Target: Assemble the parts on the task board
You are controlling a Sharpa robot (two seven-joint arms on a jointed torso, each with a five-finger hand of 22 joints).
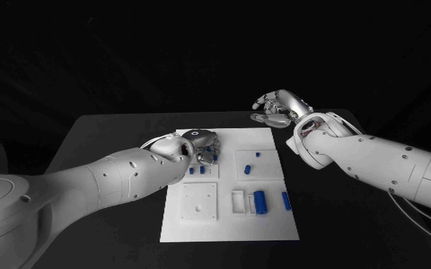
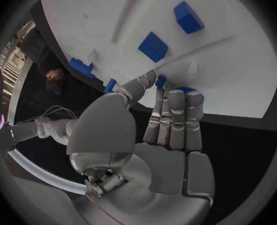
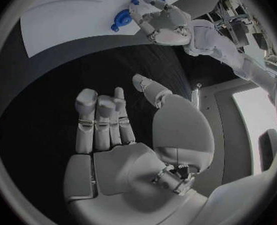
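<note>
We note dim, dark surroundings w/ task board (image 1: 229, 219) lit bright from overhead, probably; wrist views show fisheye bending, dark rims.

Right hand (image 3: 123, 135) hangs above bare black table (image 3: 63, 85), fingers apart, holding nothing. Nearer the head camera lies the white task board (image 3: 70, 15). Left hand (image 3: 163, 22) rests at the board's edge, among blue parts (image 3: 120, 20); its grasp is unclear.

No text, label, brand, number or sign can be read in any of the views; nothing legible is carried by the task board (image 1: 269, 231), by the parts, by the hands or by the table.
</note>
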